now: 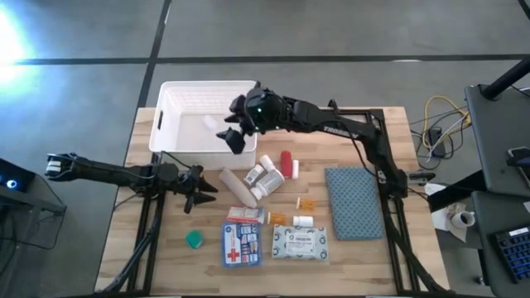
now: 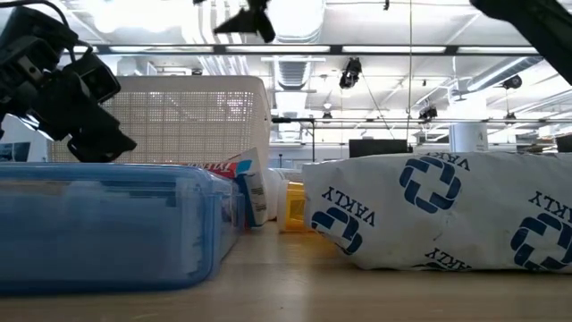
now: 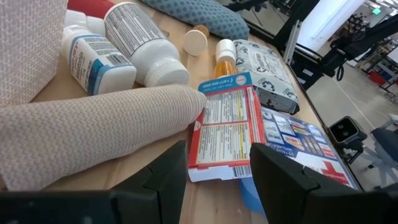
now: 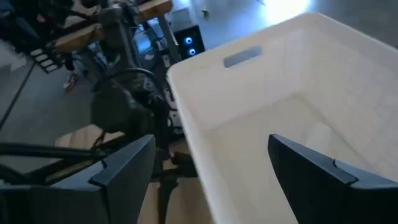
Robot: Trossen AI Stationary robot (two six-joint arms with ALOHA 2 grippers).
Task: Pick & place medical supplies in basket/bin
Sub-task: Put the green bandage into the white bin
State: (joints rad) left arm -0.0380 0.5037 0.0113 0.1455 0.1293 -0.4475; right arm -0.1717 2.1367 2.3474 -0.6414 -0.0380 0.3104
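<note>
The white slotted bin stands at the table's far left. My right gripper hangs open and empty over its near right corner; its wrist view looks down into the bin. My left gripper is open and low over the table, just left of the tan roll, which lies ahead of its fingers. Right of the roll lie white pill bottles and a red tube. Nearer lie the green piece, first-aid pouch, wipes pack and orange bits.
A blue-grey cloth pad lies on the table's right side. A red-and-white printed card lies between the roll and the pouch. A pale item lies on the bin's floor. Bare wood shows along the table's left and near edges.
</note>
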